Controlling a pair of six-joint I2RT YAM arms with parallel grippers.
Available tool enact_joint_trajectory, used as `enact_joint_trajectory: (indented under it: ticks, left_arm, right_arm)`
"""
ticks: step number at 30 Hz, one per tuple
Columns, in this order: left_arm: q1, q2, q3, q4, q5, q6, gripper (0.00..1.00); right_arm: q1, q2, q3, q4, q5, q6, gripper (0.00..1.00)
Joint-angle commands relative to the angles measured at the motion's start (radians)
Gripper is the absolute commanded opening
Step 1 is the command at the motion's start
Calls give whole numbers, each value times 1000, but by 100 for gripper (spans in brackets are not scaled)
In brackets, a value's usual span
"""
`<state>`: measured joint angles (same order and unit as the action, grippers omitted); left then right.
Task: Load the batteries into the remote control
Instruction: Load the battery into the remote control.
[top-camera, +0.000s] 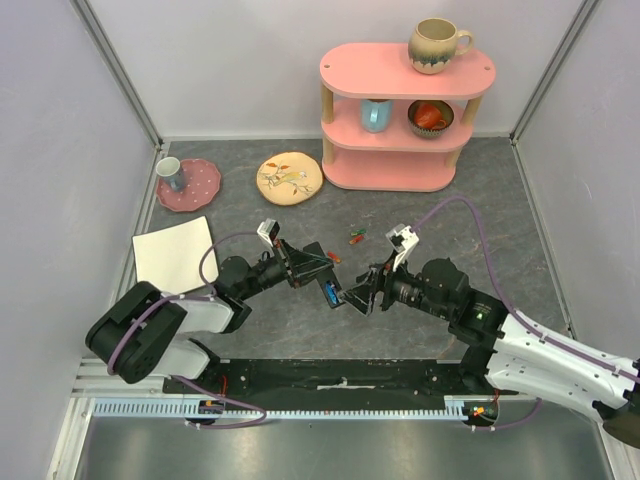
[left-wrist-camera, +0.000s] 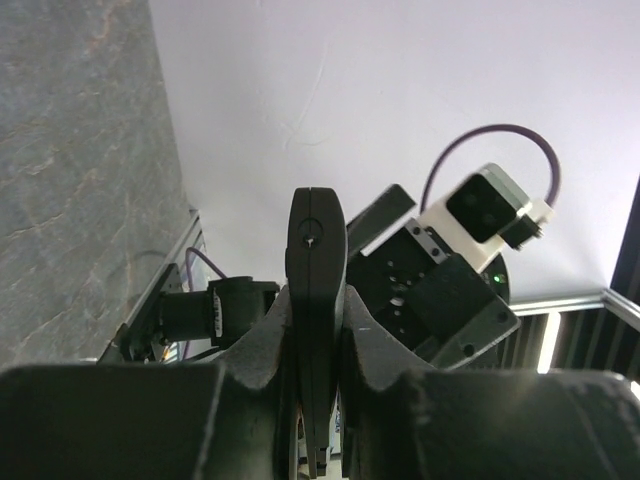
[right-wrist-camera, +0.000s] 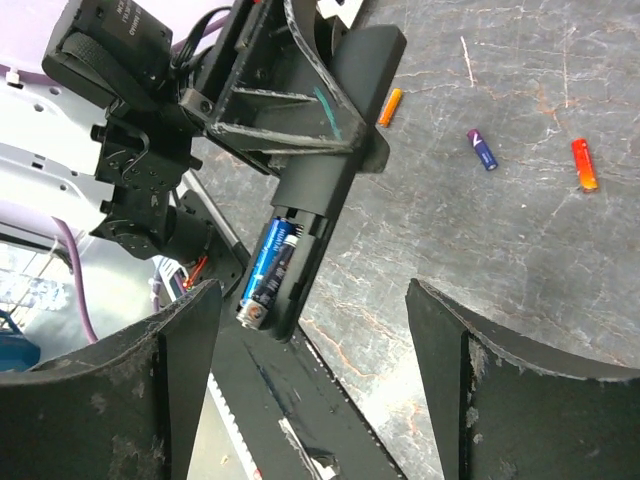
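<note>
My left gripper (top-camera: 312, 268) is shut on the long black remote control (right-wrist-camera: 335, 170), held above the table; the remote shows edge-on between the jaws in the left wrist view (left-wrist-camera: 316, 300). Its open compartment holds two blue batteries (right-wrist-camera: 268, 272), one tilted and sticking out at its end. My right gripper (top-camera: 362, 297) is open and empty, just right of the remote's compartment end. Loose batteries lie on the table: an orange one (right-wrist-camera: 389, 106), a blue one (right-wrist-camera: 482, 150), a red-orange one (right-wrist-camera: 584, 164). Red and green ones (top-camera: 356, 237) show in the top view.
A pink shelf (top-camera: 400, 120) with mugs and a bowl stands at the back. A floral plate (top-camera: 289, 178), a pink plate with a cup (top-camera: 187, 183) and a white square plate (top-camera: 175, 252) lie at the left. A black rail (top-camera: 340, 375) runs along the near edge.
</note>
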<state>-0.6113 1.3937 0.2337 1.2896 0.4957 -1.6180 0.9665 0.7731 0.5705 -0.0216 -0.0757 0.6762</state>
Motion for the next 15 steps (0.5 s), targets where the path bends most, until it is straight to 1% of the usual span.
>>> enact_joint_trajectory:
  ticks: [1, 6, 15]
  left_arm:
    - [-4, -47, 44, 113, 50, 55, 2]
    - [-4, -50, 38, 112, 53, 56, 2]
    - [-4, -67, 39, 105, 60, 53, 2]
  right_arm:
    - [-6, -35, -24, 97, -36, 48, 82]
    - [-6, -31, -44, 172, -73, 92, 82]
    - [-6, 0, -55, 195, -136, 56, 81]
